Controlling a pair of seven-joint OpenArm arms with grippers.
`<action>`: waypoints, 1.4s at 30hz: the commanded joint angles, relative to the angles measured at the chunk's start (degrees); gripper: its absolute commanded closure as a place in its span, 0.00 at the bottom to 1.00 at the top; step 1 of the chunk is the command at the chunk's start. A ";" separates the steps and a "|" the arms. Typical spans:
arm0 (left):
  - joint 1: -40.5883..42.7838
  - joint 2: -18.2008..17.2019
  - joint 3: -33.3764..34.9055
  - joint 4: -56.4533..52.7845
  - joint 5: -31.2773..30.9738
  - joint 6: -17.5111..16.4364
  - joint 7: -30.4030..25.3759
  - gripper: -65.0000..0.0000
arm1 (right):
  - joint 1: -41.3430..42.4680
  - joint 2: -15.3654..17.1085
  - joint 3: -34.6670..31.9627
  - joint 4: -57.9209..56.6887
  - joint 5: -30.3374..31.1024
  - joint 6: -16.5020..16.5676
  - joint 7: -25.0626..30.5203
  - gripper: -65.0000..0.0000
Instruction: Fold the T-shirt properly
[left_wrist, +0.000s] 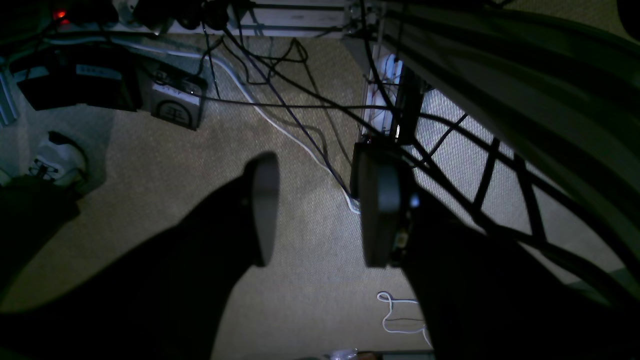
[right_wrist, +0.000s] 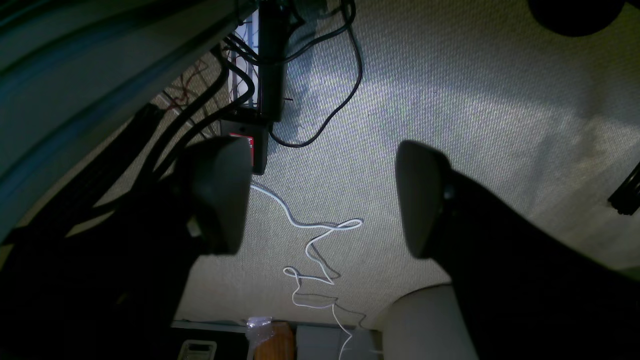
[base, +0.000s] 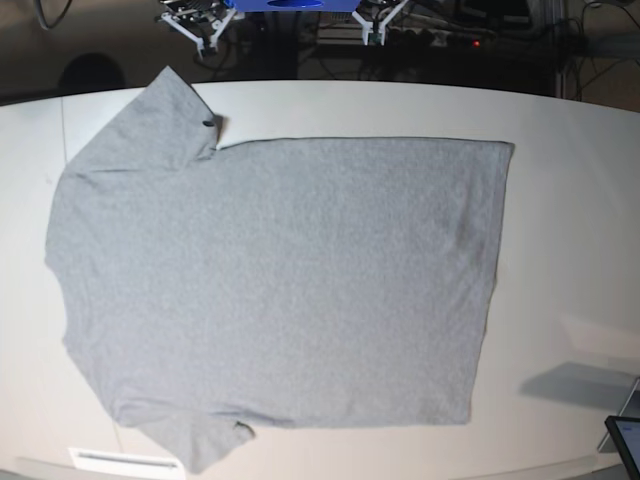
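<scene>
A white table (base: 560, 130) is seen from above in a dim room. Woven beige carpet (left_wrist: 165, 165) strewn with black cables (left_wrist: 280, 75) and a white cord (right_wrist: 310, 235) is shown by both wrist cameras. The heather-grey T-shirt (base: 280, 290) is spread flat on the table, plain side up, both sleeves at the base view's left. The left gripper (left_wrist: 320, 210) is held part open and the right gripper (right_wrist: 320, 195) wide over the floor, nothing between their fingers.

Two dark, rounded, paddle-shaped fingers are seen on the left gripper (left_wrist: 320, 210); the right gripper (right_wrist: 320, 195) is matched, with grey pads.
</scene>
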 joint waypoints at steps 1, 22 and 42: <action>0.51 0.21 0.32 0.23 -0.10 0.03 -0.32 0.60 | -0.40 0.02 -0.02 0.11 -0.22 0.21 0.28 0.33; 0.60 0.12 0.32 0.23 -0.01 0.03 -0.32 0.65 | -0.49 0.11 -0.02 0.11 -0.31 0.21 0.28 0.34; 7.10 0.12 0.06 7.08 -0.01 0.03 -2.87 1.00 | -6.02 0.11 0.33 5.47 -0.22 0.21 0.28 0.90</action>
